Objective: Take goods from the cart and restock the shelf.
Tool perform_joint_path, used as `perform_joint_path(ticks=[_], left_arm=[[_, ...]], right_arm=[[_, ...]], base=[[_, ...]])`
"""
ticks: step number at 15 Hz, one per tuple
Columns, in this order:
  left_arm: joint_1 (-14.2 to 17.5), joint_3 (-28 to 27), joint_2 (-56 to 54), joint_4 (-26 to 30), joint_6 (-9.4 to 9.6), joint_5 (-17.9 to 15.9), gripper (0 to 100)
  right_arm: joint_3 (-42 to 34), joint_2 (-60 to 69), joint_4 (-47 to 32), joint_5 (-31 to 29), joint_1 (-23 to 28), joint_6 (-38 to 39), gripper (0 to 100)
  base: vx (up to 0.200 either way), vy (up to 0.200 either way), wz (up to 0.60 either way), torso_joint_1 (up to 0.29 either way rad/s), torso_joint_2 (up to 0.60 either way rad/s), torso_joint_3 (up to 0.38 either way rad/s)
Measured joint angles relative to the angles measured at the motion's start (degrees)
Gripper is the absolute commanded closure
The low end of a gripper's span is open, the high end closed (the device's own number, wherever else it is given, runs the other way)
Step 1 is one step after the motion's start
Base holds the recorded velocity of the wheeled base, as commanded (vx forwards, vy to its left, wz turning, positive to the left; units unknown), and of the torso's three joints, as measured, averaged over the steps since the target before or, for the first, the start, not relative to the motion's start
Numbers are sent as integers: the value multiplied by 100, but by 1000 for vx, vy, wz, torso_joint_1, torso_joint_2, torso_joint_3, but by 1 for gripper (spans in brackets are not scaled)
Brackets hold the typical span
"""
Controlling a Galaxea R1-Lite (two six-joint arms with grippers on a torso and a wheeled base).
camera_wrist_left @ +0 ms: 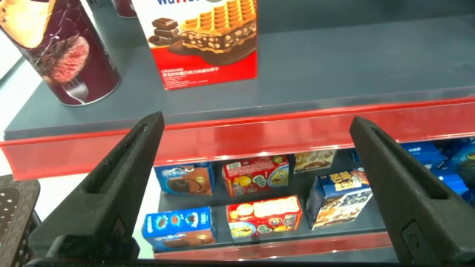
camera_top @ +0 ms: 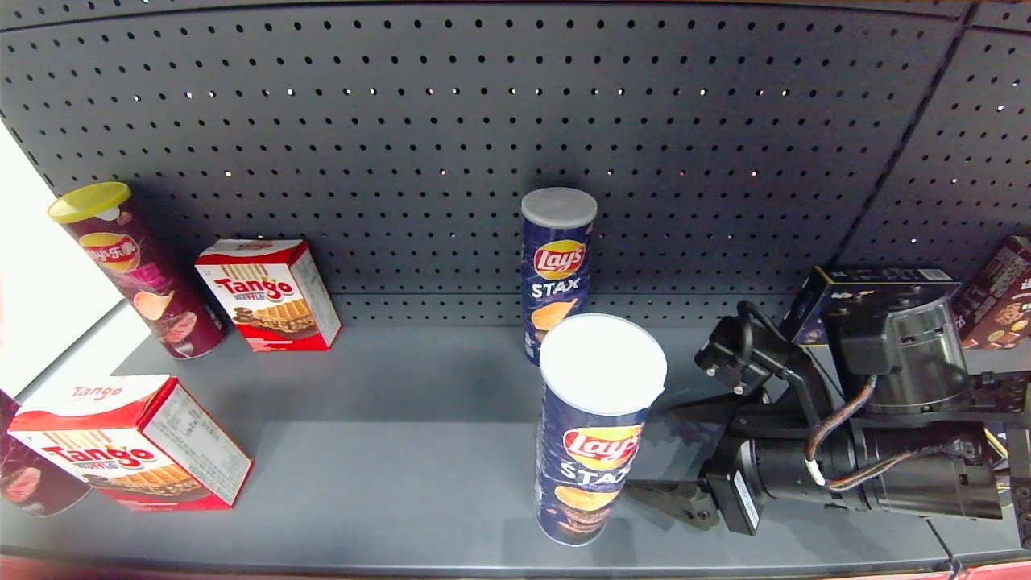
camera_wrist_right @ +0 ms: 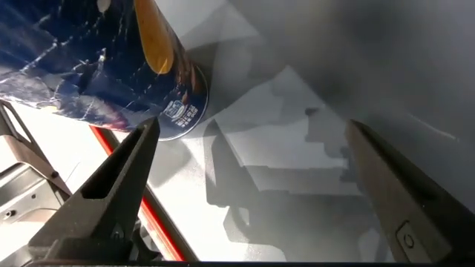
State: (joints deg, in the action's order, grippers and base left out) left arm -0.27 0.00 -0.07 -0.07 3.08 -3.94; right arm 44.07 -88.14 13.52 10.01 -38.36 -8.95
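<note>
A: What is your right gripper (camera_top: 656,449) doing?
B: Its 2 black fingers are spread wide and hold nothing. It lies low over the flat grey metal shelf (camera_top: 387,451), near the front edge.
A: And the thing you want?
B: The tall dark blue cardboard chip can with a white plastic lid (camera_top: 594,435) stands upright just beside those fingers, outside the gap. 1 more dark blue can with a grey lid (camera_top: 556,274) stands behind it, farther back.
A: How will it feel if you pick it up?
B: I think light and stiff, but smooth, so it may slip. It is tall and thin, so a bump near the top could knock it over. The chips inside break easily.
A: Where should you hold it?
B: Around the middle of the round body, not the lid. Squeeze softly.
A: Your left gripper (camera_wrist_left: 256,126)?
B: Spread too, holding nothing, in front of the shelf's red front lip (camera_wrist_left: 297,130).
</note>
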Motion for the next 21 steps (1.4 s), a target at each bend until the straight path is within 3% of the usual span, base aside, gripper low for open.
perform_joint_path(ticks=[21], left_arm=[[0,0,0,0,0,-2,0]], right_arm=[[16,-39,9,15,-96,-9,0]], base=[[0,0,0,0,0,0]])
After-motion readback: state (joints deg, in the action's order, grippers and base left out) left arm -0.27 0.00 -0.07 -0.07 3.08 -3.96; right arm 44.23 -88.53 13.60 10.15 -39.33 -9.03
